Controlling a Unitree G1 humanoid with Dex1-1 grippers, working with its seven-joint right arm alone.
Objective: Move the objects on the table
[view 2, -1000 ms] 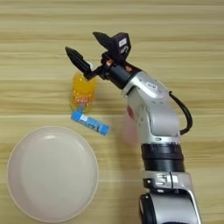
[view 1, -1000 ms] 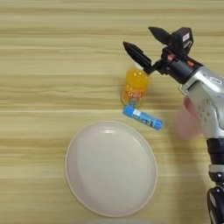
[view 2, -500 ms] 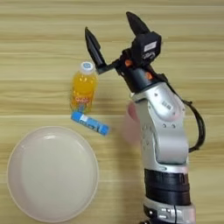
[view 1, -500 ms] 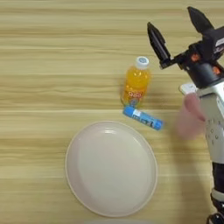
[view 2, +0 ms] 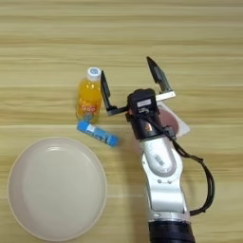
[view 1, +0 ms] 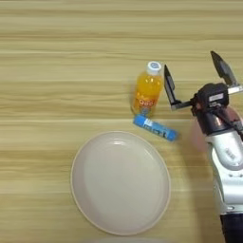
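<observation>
Right eye: smooth round plate, striped wood table, pointed black tool.

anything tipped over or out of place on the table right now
Yes: the pale pink plastic cup lies on its side, mouth showing, partly hidden under the right gripper, whose jaws are spread wide. The small orange-drink bottle stands upright, beside a small blue tube. The round pinkish-beige plate sits level.

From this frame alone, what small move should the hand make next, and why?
Probably a short shift toward the robot's left and down, to bring the fingers around the orange-drink bottle. The hand is wide open and holds nothing, its left finger sits just beside the bottle, which stands on the table near a small blue tube. The plate is bare.
</observation>
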